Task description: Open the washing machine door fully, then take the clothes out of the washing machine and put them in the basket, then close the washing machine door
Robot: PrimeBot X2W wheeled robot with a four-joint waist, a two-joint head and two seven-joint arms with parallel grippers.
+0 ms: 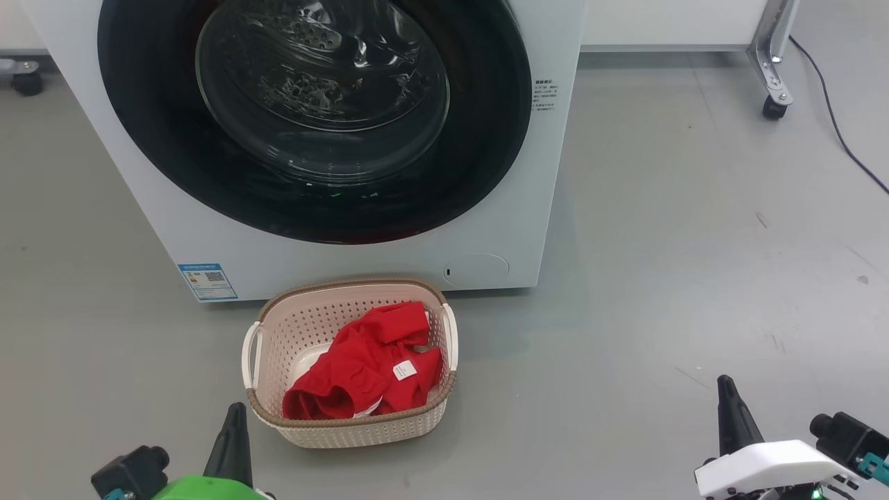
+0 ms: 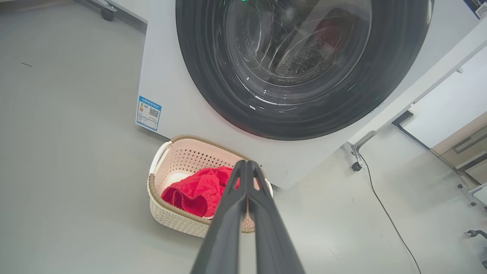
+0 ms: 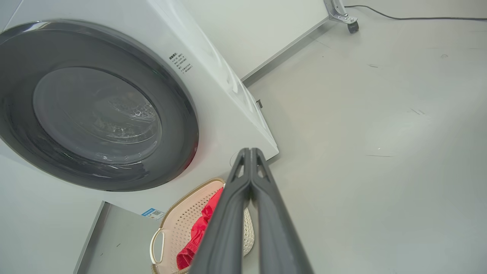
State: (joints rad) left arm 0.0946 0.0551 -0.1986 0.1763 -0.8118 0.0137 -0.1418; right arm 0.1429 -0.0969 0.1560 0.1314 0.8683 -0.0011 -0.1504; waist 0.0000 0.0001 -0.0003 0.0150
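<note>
**Head view.** The washing machine door (image 1: 149, 146) lay flush against the washing machine (image 1: 486, 229), apparently shut. The drum (image 1: 305, 87) seen through the window (image 1: 410, 132) looked bare. The basket (image 1: 361, 430) stood on the floor (image 1: 660, 243) just beside the machine's front, at 6 o'clock from the door. It held the red clothes (image 1: 354, 368), heaped toward its 4 o'clock side with the white tag (image 1: 404, 370) uppermost. The left fingers (image 1: 235, 434), at 7 o'clock from the basket, and the right fingers (image 1: 733, 417), at 4 o'clock and well apart from it, were each pressed together, pinching nothing. On this evidence all three steps appeared done and nothing seemed left.
</note>
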